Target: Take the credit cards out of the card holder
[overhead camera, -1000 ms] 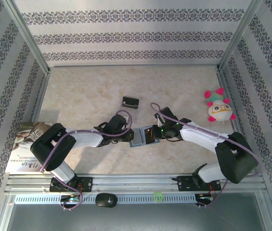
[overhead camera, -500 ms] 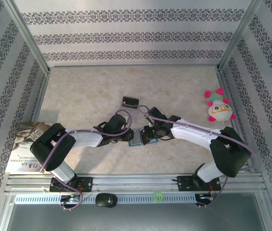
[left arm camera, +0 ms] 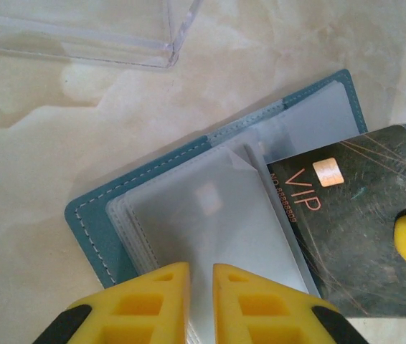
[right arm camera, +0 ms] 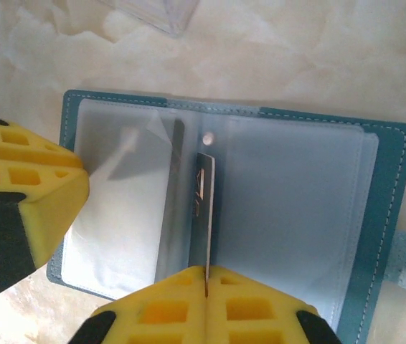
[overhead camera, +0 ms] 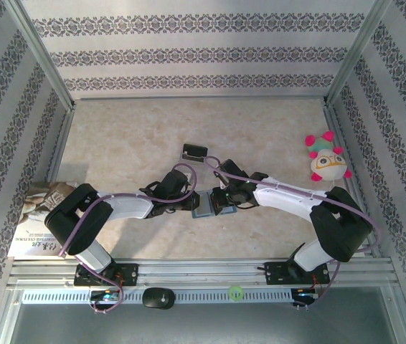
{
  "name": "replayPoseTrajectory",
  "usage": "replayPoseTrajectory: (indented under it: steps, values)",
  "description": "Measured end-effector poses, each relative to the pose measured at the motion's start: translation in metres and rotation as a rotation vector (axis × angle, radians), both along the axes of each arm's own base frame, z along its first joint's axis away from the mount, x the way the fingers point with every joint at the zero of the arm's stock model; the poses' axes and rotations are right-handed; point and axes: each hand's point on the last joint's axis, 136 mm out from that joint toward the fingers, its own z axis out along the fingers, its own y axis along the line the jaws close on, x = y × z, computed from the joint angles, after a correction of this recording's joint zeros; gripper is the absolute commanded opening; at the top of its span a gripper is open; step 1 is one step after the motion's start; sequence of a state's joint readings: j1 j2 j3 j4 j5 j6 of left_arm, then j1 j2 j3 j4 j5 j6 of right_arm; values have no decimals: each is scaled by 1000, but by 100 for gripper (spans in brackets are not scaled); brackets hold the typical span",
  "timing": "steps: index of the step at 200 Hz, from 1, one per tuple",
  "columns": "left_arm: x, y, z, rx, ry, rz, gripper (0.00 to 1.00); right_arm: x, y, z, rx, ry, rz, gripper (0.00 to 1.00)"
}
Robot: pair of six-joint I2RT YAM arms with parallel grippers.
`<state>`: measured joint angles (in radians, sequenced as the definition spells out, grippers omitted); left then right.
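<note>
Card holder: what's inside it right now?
The card holder holds clear sleeves; a dark VIP card is already out, pinched by the right gripper. Any cards in lower sleeves are covered.

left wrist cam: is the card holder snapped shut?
No, the card holder lies open, its clear sleeves showing and the VIP card held above them.

You've got grey floral-striped walls (overhead camera: 203, 50) on three sides, aluminium corner posts (overhead camera: 41, 54), a beige marble-look tabletop (overhead camera: 117, 136), an aluminium rail (overhead camera: 203, 269) along the near edge, and even light.
</note>
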<state>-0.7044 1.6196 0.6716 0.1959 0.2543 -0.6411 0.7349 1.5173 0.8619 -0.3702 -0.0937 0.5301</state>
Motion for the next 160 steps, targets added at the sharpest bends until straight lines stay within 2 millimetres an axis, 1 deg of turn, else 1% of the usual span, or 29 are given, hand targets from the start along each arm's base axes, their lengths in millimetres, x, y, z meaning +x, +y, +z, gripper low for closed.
replayPoseTrajectory:
  steps: [17, 35, 46, 68, 79, 92, 101, 117, 122, 130, 144, 151, 160]
  values:
    - [0, -1, 3, -6, -6, -3, 31, 0, -4, 6, -2, -12, 3, 0]
    - [0, -1, 9, -11, -17, -7, 39, 0, -10, 19, -9, -44, 23, 0]
    - [0, -1, 14, -20, -26, -6, 43, 1, -10, 32, -2, -74, 41, 0]
    - [2, -2, 34, -50, -61, -6, 51, 6, -7, 65, 26, -158, 84, 0]
    - [3, -2, 42, -63, -78, -5, 56, 8, -5, 77, 39, -191, 99, 0]
    - [1, 4, 54, -67, -93, 5, 60, 11, -3, 90, 27, -225, 149, 0]
    - [1, 11, 70, -80, -127, 19, 64, 17, 3, 103, 28, -264, 186, 0]
    - [5, 20, 102, -120, -197, 49, 69, 34, 13, 129, 34, -339, 240, 0]
    - [6, 24, 110, -128, -217, 60, 73, 41, 17, 137, 35, -365, 259, 0]
    - [7, 31, 120, -137, -242, 77, 76, 50, 22, 146, 32, -395, 287, 0]
    - [6, 43, 125, -135, -256, 103, 81, 67, 32, 154, 16, -436, 345, 0]
    - [4, 48, 123, -128, -253, 113, 84, 74, 35, 155, 3, -448, 373, 0]
    - [0, 55, 118, -112, -244, 126, 91, 83, 40, 153, -15, -456, 417, 0]
